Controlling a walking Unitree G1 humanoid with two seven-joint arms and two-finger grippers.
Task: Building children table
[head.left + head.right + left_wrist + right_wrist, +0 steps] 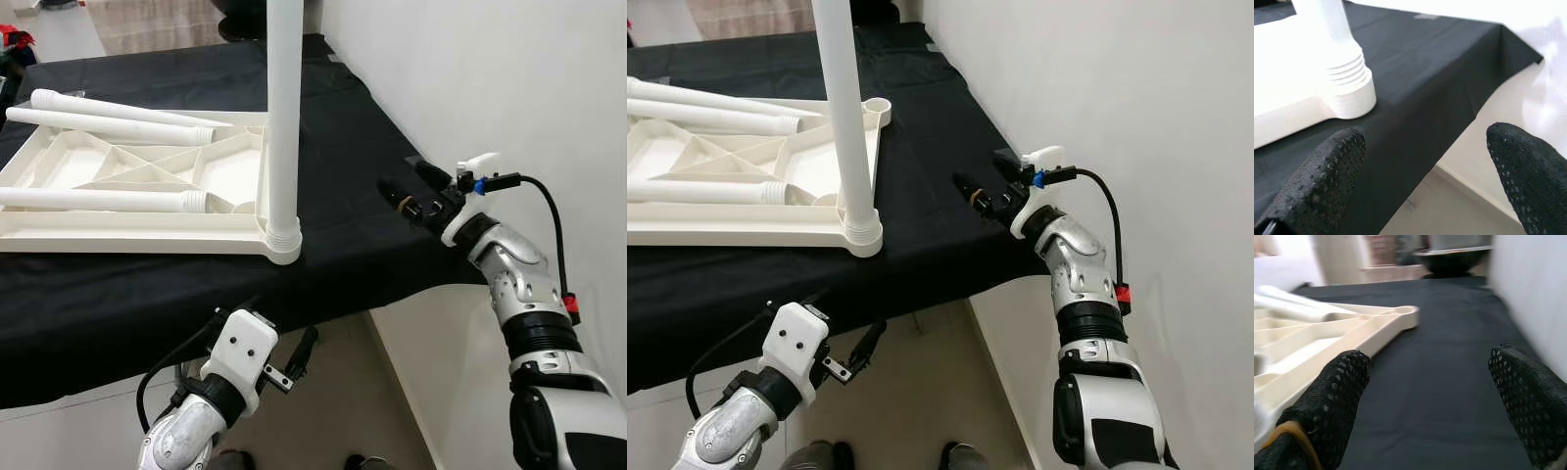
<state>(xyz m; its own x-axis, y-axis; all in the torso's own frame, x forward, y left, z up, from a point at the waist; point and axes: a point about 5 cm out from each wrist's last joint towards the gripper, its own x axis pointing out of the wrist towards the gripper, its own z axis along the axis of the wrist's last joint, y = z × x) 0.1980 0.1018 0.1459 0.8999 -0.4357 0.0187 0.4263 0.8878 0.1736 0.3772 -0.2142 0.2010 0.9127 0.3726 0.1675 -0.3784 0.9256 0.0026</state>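
— What carries it all?
— A counter under a black cloth, its right edge just beside a plain white wall.
— And below?
— Pale floor. Farther back stands something dark and round, blurred. The light is even.

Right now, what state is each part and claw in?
Tabletop: upside down on the black cloth.
Upright leg: screwed into the near corner socket.
Loose legs: three lying across the tabletop, unattached.
Far corner socket: empty.
Left claw: open, holding nothing.
Right claw: open, holding nothing.
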